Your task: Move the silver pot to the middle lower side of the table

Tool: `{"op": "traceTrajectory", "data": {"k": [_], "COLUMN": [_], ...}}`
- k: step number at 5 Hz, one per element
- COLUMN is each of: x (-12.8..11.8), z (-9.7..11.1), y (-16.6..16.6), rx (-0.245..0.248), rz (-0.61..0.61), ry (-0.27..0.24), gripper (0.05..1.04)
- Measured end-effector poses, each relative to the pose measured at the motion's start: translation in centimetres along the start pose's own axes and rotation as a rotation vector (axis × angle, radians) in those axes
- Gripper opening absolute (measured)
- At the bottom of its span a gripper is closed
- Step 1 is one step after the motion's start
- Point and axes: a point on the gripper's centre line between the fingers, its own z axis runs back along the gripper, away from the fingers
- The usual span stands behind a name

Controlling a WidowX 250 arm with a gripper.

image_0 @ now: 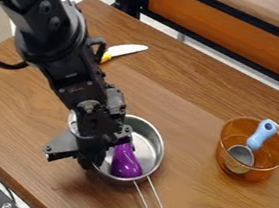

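Note:
My gripper (88, 150) hangs low over the left rim of the silver pot (152, 146), covering that part of the rim. Whether it touches the pot is hidden. The pot stands upright on the wooden table (182, 205), near its lower middle, with its long wire handle pointing down and to the right. Inside the pot lies a shiny purple object (125, 163), its upper end close beside the gripper.
An orange see-through bowl (225, 144) holding a blue-handled scoop (261, 134) stands at the right. Behind the arm lies a knife (127, 50) with a yellow handle. The table's front edge runs diagonally along the lower left.

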Motion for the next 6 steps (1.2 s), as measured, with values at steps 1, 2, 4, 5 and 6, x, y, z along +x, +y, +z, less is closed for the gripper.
{"op": "traceTrajectory", "data": {"k": [1,2,4,5,6], "x": [-0.3,0.0,2.4,3.8,6.0], "z": [0.1,0.7,3.3,4.5,5.5], "y": [0.9,1.3,0.2,-0.7,-2.7], "rx": [0.015,0.031,-0.041,-0.081,-0.102], "rz": [-0.037,-0.060,-0.069,-0.077,-0.183], "ry": [0.074,0.112,0.125,0.110,0.026], "gripper": [0.215,0.435,0.958,0.995,0.995]}}
